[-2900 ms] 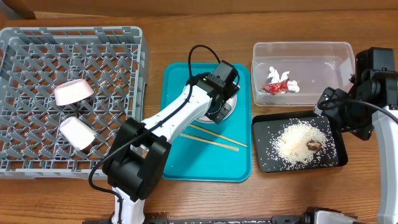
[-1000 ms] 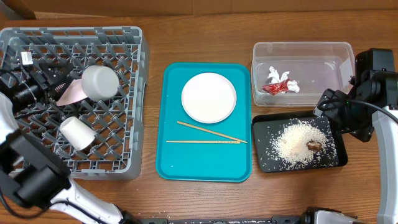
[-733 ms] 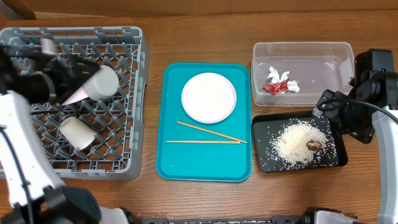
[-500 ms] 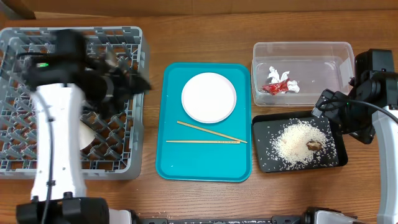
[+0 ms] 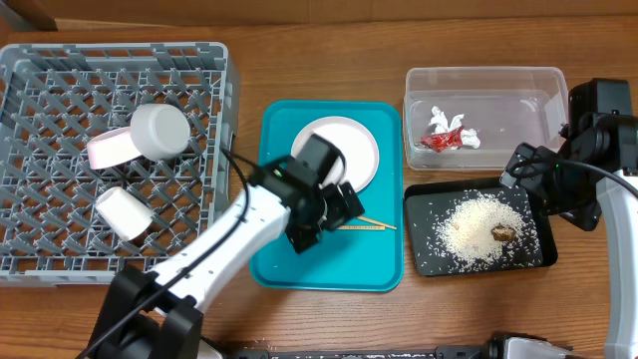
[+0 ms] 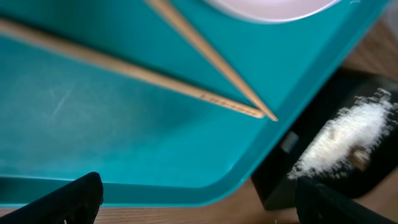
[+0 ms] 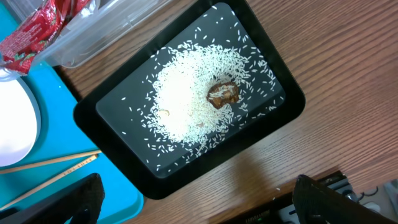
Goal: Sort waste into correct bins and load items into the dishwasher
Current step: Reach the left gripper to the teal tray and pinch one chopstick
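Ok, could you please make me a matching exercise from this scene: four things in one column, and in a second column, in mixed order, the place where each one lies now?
Things
1. plate
2. red wrapper
3. rice
4. grey bowl

Places
A. in the clear tub
B. in the dish rack
C. on the teal tray
D. on the black tray

Right pairs: 1-C, 2-A, 3-D, 4-B.
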`<action>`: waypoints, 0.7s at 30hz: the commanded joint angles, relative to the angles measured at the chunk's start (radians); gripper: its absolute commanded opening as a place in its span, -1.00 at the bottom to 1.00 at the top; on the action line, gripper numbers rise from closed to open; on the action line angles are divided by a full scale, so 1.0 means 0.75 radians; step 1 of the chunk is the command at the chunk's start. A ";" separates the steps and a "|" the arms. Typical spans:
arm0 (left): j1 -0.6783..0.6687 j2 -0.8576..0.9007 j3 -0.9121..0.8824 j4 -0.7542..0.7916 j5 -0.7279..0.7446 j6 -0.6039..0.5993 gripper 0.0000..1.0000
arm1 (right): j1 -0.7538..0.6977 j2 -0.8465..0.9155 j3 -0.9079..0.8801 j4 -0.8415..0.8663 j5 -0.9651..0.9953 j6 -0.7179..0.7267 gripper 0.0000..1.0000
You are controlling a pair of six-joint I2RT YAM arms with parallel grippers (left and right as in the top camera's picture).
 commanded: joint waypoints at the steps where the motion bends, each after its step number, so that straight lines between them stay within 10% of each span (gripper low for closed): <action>1: -0.070 -0.009 -0.105 0.097 -0.213 -0.258 0.88 | 0.004 -0.005 0.008 0.000 0.005 0.002 0.97; 21: -0.093 0.170 -0.248 0.259 -0.460 -0.382 0.68 | 0.004 -0.005 0.007 -0.004 -0.003 0.001 0.97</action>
